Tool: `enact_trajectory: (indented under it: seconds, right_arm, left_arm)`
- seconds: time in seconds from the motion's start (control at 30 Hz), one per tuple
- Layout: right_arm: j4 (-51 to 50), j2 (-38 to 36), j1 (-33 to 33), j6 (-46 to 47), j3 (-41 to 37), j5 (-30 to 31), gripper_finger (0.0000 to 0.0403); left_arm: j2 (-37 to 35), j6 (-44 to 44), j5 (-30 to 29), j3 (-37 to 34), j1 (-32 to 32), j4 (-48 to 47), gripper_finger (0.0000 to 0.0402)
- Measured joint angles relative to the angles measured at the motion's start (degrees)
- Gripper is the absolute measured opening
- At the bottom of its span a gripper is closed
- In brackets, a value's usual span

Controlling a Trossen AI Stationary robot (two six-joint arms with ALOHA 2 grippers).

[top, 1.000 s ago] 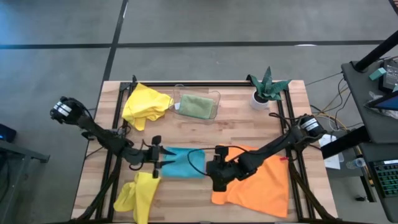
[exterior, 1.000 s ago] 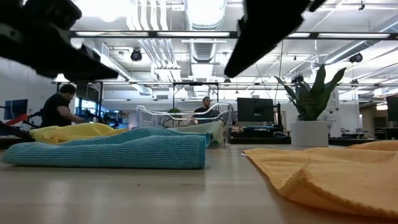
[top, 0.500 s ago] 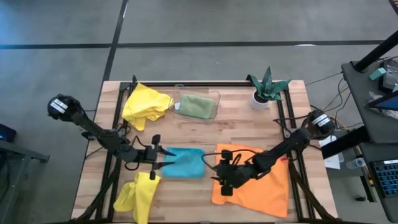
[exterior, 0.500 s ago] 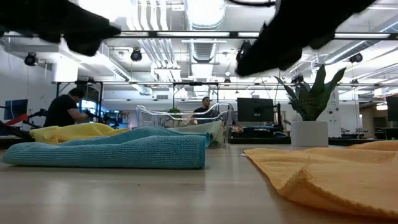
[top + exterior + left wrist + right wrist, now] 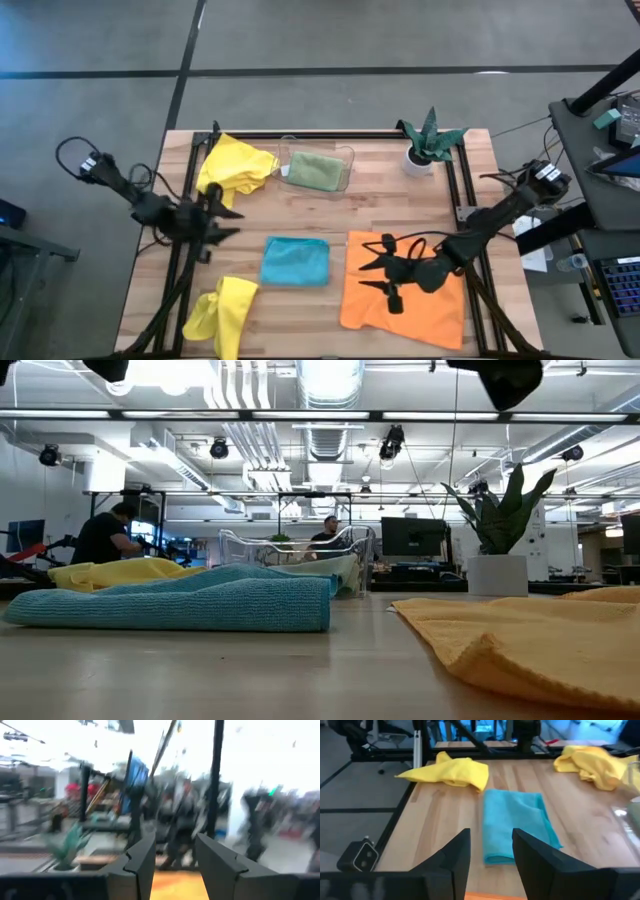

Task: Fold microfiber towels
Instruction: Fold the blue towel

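A turquoise towel (image 5: pixel 296 261) lies folded flat on the table's middle, and shows too in the low view (image 5: pixel 180 605) and the right wrist view (image 5: pixel 517 822). To its right an orange towel (image 5: pixel 405 295) lies spread out. One yellow towel (image 5: pixel 235 168) is bunched at the far left, another (image 5: pixel 222 312) at the near left. A green towel (image 5: pixel 318 170) rests in a clear tray. My left gripper (image 5: pixel 228 213) hangs open above the table's left edge, tipped upward. My right gripper (image 5: pixel 365 275) is open above the orange towel's left part, pointing at the turquoise one.
The clear tray (image 5: pixel 346 152) stands at the far middle and a potted plant (image 5: pixel 430 140) at the far right. Black frame rails (image 5: pixel 455 190) run along the table's sides. People sit in the room beyond the table (image 5: pixel 100 535).
My left gripper has drawn back from the turquoise towel's left edge toward the table's left edge, rising and tipping upward. My right gripper has pulled away from that towel's right edge toward the right, over the orange towel. The turquoise towel stays folded in place.
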Motion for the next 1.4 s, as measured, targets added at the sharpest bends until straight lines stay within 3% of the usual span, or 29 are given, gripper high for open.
enact_trajectory:
  seconds: [0.17,0.4,0.57,0.7,0.77,0.93,1.03,1.1,1.4]
  right_arm:
    - [0.0,-0.6,1.4,0.1,-0.7,1.7,0.0121]
    - [-0.1,-0.5,1.9,0.0,-0.7,1.7,0.0104]
    - [-0.1,-0.5,1.9,0.0,-0.7,2.1,0.0094]
    - [0.0,-0.5,1.8,0.0,-0.8,2.1,0.0088]
    - [-0.1,-0.5,1.8,0.0,-0.8,2.1,0.0087]
    - [0.0,-0.5,1.8,0.0,-0.8,2.2,0.0086]
    - [-0.1,-0.5,1.8,0.0,-0.8,2.2,0.0086]
    - [-0.1,-0.5,1.8,0.0,-0.8,2.2,0.0086]
    - [0.0,-0.5,1.7,0.0,-0.8,2.2,0.0084]
  left_arm:
    - [-10.7,2.3,6.7,-0.3,-0.2,-0.5,0.0125]
    - [-24.6,4.1,7.7,-0.9,-0.2,-8.8,0.0125]
    - [-23.2,4.1,11.2,-0.9,-0.2,-9.8,0.0125]
    - [-21.2,6.1,10.1,-1.0,-0.2,-10.7,0.0125]
    - [-21.1,12.3,6.0,-1.0,-0.2,-10.6,0.0125]
    - [-18.8,16.3,-21.2,-3.7,-0.2,-14.9,0.0125]
    - [-18.1,16.2,-33.0,-5.7,-0.2,-14.4,0.0125]
    - [-17.6,16.2,-35.4,-6.4,-0.2,-14.4,0.0125]
    - [-15.8,16.2,-35.5,-6.9,-0.2,-14.3,0.0125]
